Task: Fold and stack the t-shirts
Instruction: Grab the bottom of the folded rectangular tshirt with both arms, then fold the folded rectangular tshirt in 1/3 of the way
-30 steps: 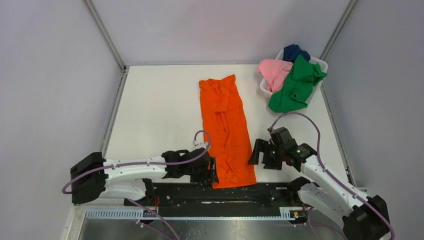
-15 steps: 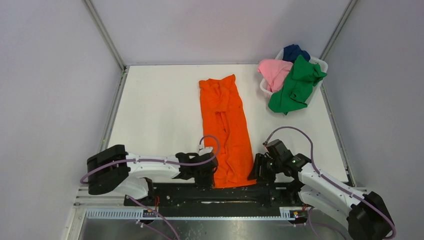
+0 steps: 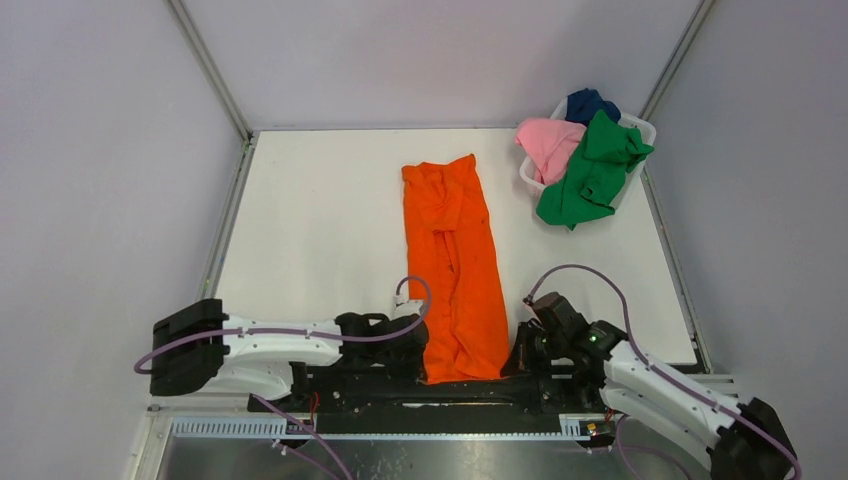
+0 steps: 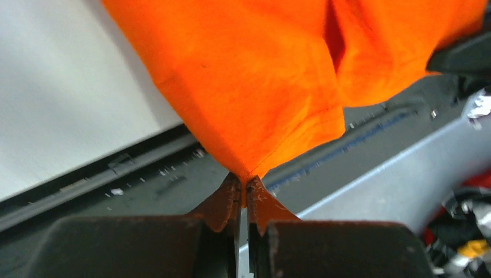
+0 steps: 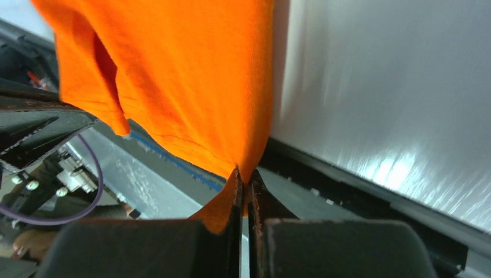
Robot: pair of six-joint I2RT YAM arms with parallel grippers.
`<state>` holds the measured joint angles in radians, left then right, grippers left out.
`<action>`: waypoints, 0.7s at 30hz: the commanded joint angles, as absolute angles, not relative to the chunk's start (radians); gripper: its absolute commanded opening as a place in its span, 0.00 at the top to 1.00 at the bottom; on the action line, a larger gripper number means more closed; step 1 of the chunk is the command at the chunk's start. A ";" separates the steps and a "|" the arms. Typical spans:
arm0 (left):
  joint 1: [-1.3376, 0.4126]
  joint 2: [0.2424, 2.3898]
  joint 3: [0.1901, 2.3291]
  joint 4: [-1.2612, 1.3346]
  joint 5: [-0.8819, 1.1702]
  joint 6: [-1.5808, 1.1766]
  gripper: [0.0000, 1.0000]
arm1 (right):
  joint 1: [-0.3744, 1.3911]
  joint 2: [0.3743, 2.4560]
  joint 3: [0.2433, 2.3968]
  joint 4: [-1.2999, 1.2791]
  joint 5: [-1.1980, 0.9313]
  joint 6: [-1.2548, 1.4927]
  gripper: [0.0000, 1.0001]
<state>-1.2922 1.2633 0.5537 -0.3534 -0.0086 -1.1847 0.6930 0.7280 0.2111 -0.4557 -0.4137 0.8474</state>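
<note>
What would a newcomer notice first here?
The orange shirt lies stretched down the middle of the table, its near corners pinched by the left gripper and the right gripper. At far right, a basket holds a pink shirt, a green shirt and a blue shirt.

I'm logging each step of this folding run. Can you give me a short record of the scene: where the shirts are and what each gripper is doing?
orange t-shirt: long narrow strip lying lengthwise on the table, near end at the near edge
left gripper: shut on the orange t-shirt's near left corner
right gripper: shut on its near right corner
white basket: far right corner of the table
in basket: pink t-shirt; green t-shirt, draped over the rim; dark blue t-shirt, at the back
stack: none yet
</note>
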 commanded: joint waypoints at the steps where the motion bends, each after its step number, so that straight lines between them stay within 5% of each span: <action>1: -1.334 1.190 0.552 -0.365 0.058 -1.209 1.00 | 0.725 0.575 0.204 -0.648 -0.478 0.926 1.00; 7: -1.317 1.120 0.609 -0.382 0.008 -1.148 1.00 | 0.723 0.518 0.271 -0.576 -0.458 0.949 1.00; 15: -1.035 1.166 0.703 -0.338 0.029 -0.972 1.00 | 0.703 0.769 0.518 -0.537 -0.274 0.786 1.00; 21: -0.831 1.276 0.796 -0.266 0.084 -0.881 1.00 | 0.524 0.941 0.648 -0.373 -0.322 0.743 1.00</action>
